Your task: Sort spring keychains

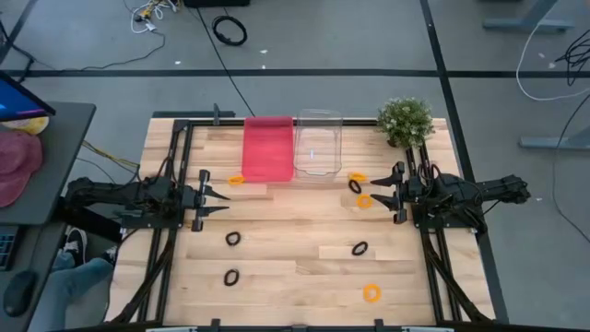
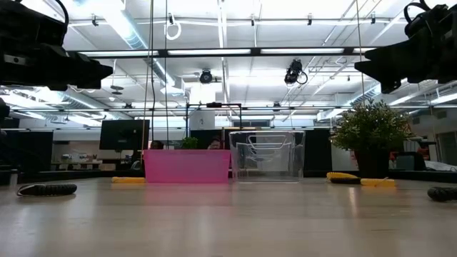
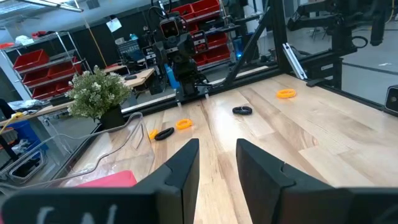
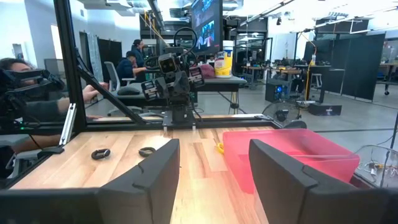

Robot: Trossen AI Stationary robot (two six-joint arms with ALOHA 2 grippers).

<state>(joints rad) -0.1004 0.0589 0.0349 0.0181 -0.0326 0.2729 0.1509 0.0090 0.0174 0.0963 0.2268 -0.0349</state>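
Several small spring keychains lie flat on the wooden table (image 1: 304, 267): orange ones (image 1: 236, 180) (image 1: 365, 200) (image 1: 371, 292) and black ones (image 1: 232, 239) (image 1: 230, 277) (image 1: 359, 248). At the far edge stand a pink bin (image 1: 267, 148) and a clear bin (image 1: 318, 143). My left gripper (image 1: 219, 199) hovers at the left, open, pointing right, with nothing between its fingers (image 3: 186, 165). My right gripper (image 1: 376, 193) hovers at the right, open, pointing left. An orange (image 1: 357, 176) and a black keychain (image 1: 355, 186) lie just ahead of its tips. The low view shows both grippers well above the tabletop.
A potted plant (image 1: 406, 120) stands at the far right corner beside the clear bin. Black frame rails (image 1: 175, 231) (image 1: 433, 267) run along both sides of the table. A desk with a red cap (image 1: 18, 166) stands off the left side. People sit beyond the table's left side (image 4: 25, 93).
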